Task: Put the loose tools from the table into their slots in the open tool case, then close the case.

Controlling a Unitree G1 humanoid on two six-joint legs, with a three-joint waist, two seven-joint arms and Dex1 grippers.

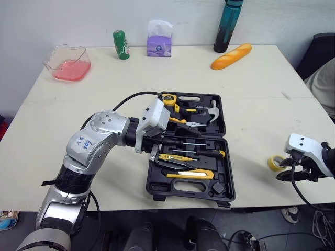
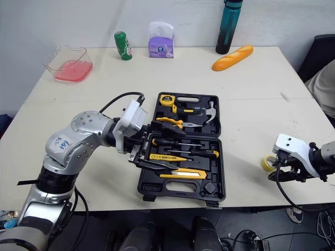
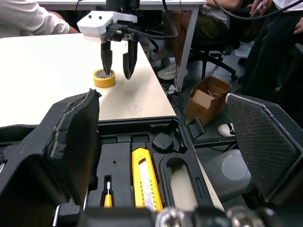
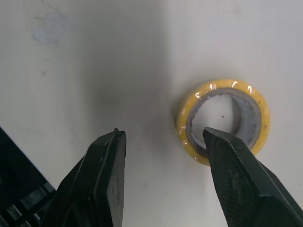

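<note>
The black tool case (image 1: 220, 137) lay open flat near the front edge of the table (image 1: 251, 89). Its far half held a yellow tape measure (image 1: 168, 98), a hammer (image 1: 212, 112) and yellow-handled pliers (image 1: 180, 121). Its near half held screwdrivers (image 1: 201, 152) lying side by side and a yellow utility knife (image 3: 144, 182) in its slot.

The left gripper (image 2: 145, 144) hung over the case's left side, its two fingers spread wide with nothing between them.

A roll of yellow tape (image 4: 222, 120) lay loose on the table, well to the right of the case and close to the front edge. The right gripper (image 4: 163, 137) was at it with the pincer half open, one fingertip over the roll's hole and the other over bare table beside it, gripping nothing.

Along the far side of the cream table stood a clear plastic container (image 1: 68, 63) with pink contents, a green bottle (image 1: 121, 44), a purple tissue pack (image 1: 159, 39) and a teal bottle (image 1: 227, 26), with a bread loaf (image 1: 231, 56) lying beside the last.

A white wall rose behind. A person (image 1: 322, 83) sat at the table's right, and a cardboard box (image 3: 208, 97) lay on the floor.
</note>
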